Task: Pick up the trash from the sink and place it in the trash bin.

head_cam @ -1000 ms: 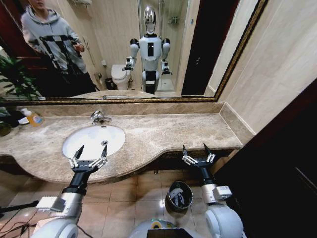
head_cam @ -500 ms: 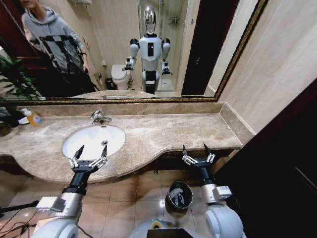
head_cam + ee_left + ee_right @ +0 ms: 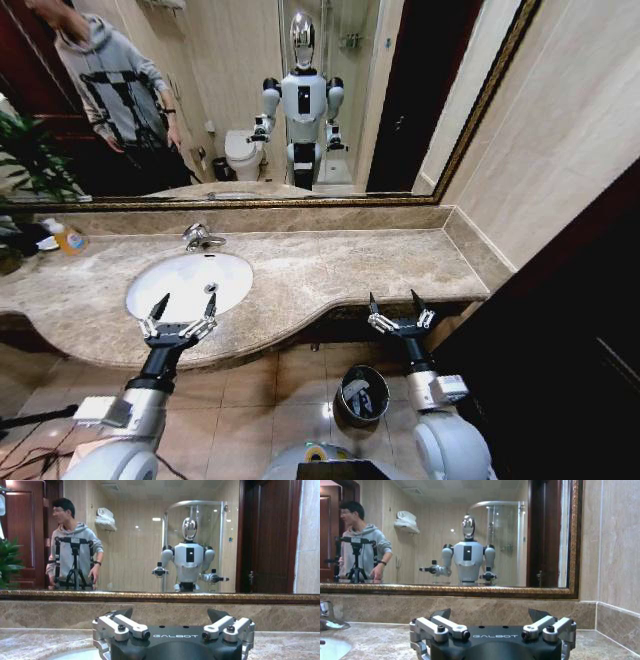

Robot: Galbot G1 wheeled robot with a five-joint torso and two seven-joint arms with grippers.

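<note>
Trash is what I am after, yet the sink [image 3: 190, 283] basin looks bare white from my head view, and I cannot make out any tube, wrapper or sachet in it. Something pale lies inside the trash bin [image 3: 361, 394], which stands on the tiled floor below the counter edge, to the right of the sink; whether that is the litter I cannot tell for sure.

My left gripper [image 3: 180, 312] hangs just in front of the sink, over its near rim, fingers spread wide with nothing between them. My right gripper [image 3: 398, 309] hovers well to the right of the sink, past the counter's front edge and above the bin, equally wide open and empty. Both wrist views look level across the marble counter [image 3: 340, 265] toward the mirror [image 3: 250, 100], each showing my own spread fingers in the foreground.

If any scraps remain, I judge them nearly weightless and soft: crumpled wrappers would give under the pads, and slim tubes may roll or slip on the wet-smooth porcelain. I would take a tube across its middle and a wrapper by its bulkiest fold, closing gently so nothing squirts sideways down the curved bowl.
</note>
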